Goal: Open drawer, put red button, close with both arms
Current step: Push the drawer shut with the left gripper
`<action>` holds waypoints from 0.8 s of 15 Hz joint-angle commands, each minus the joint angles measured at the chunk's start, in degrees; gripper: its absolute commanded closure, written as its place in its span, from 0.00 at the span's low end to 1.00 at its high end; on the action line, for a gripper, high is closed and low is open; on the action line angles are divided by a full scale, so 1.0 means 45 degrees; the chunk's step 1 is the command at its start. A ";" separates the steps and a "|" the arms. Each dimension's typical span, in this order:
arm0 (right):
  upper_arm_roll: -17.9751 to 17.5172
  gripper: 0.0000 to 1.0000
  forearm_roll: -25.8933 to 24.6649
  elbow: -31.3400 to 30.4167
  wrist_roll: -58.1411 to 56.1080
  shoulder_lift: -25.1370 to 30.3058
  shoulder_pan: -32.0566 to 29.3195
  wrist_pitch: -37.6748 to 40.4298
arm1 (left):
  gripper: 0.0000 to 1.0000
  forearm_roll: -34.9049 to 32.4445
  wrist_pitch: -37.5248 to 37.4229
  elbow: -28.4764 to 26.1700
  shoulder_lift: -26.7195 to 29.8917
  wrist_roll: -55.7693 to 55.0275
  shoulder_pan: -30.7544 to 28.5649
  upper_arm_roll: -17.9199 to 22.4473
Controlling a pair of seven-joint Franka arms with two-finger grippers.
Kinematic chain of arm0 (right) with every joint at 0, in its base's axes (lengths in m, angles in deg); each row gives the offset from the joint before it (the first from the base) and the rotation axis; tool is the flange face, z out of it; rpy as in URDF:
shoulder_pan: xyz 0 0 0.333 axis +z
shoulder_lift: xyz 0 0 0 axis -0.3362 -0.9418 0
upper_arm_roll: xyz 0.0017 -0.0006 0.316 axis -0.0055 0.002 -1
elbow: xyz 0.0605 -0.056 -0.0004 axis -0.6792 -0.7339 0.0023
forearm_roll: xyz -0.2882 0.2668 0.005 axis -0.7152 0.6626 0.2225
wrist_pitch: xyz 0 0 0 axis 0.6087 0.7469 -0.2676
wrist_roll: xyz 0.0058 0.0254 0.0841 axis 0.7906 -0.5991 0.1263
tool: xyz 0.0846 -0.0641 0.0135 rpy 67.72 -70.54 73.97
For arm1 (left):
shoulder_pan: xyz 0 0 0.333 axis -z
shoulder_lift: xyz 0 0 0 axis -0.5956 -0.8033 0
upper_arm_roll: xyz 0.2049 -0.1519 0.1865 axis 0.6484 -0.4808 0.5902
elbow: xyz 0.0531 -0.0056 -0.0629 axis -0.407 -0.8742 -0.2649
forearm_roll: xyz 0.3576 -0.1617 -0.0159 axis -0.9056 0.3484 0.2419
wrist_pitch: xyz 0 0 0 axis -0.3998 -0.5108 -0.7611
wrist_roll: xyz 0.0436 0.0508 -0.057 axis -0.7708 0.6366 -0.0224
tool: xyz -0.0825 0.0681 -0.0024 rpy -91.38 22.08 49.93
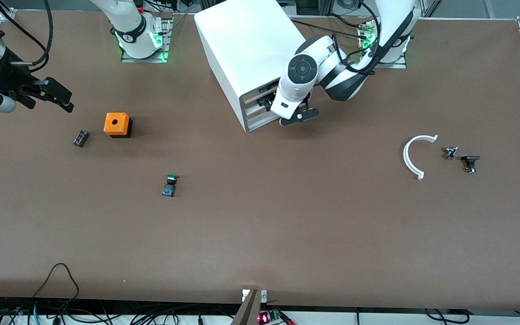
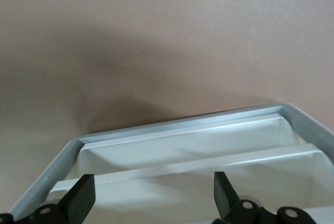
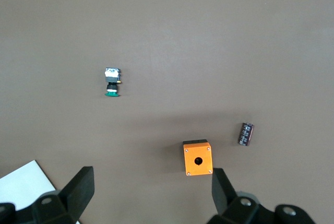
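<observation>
No readable writing. Left black two-finger gripper [image 1: 272, 104] spread apart at white plastic cabinet [image 1: 242, 54] drawer fronts [image 2: 182, 145]; right black two-finger gripper [image 1: 57, 97] spread apart, waiting over brown matte table [image 1: 287, 225].

The left gripper [image 2: 151, 195] hangs just in front of the cabinet [image 2: 292, 112], its two black fingers [image 2: 81, 195] spread wide apart with nothing between them. Both fingertips sit over the white drawer [image 2: 209, 164] fronts, which lie stacked as pale flat bands inside the cabinet's grey frame. Past the frame stretches the bare brown table [image 2: 156, 36], darkened by a soft shadow near the cabinet.
</observation>
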 commanded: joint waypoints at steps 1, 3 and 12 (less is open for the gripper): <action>-0.0027 0.00 0.0235 0.0308 -0.0268 -0.0086 -0.0156 0.0323 | 0.00 -0.0068 -0.0147 0.0258 -0.0251 -0.0185 0.0071 -0.0138; -0.0027 0.00 0.0216 0.0308 -0.0287 -0.0086 -0.0137 0.0323 | 0.00 -0.0068 -0.0243 0.0317 -0.0213 -0.0147 -0.0007 -0.0138; -0.0027 0.00 0.0216 0.0289 -0.0287 -0.0066 -0.0157 0.0381 | 0.00 -0.0787 -0.5963 0.4846 -0.0115 0.1059 -0.1489 0.0214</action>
